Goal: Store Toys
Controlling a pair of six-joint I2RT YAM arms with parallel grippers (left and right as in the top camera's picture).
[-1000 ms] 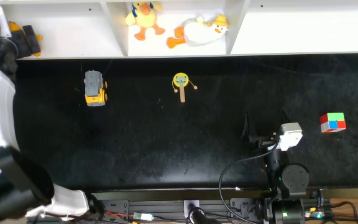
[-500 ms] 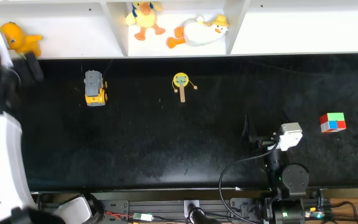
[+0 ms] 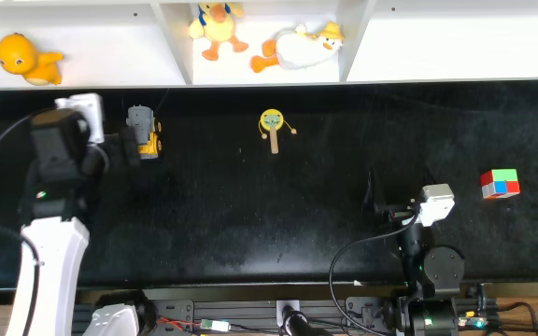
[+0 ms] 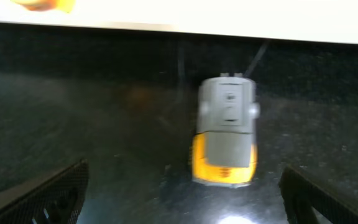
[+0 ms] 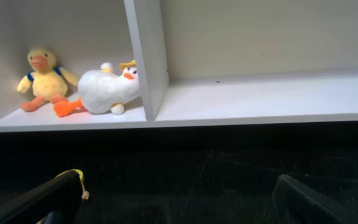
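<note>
A grey and yellow toy truck (image 3: 142,131) (image 4: 225,140) stands on the black mat near the shelf. My left gripper (image 3: 120,147) (image 4: 185,208) is open just to the truck's left, its fingers apart on either side and not touching it. An orange duck (image 3: 21,56) sits in the left shelf compartment. A yellow duck plush (image 3: 217,26) (image 5: 40,79) and a white goose plush (image 3: 297,47) (image 5: 107,90) lie in the middle compartment. My right gripper (image 3: 395,191) (image 5: 179,211) is open and holds nothing, at the mat's front right.
A small yellow rattle drum (image 3: 273,124) lies mid-mat near the shelf. A coloured cube (image 3: 500,184) rests at the right. The white shelf (image 3: 456,47) runs along the back, and its right compartment (image 5: 272,93) holds nothing.
The left gripper came out of the left shelf compartment, leaving the orange duck there, and swung down and right to the truck. The right arm has not moved.
</note>
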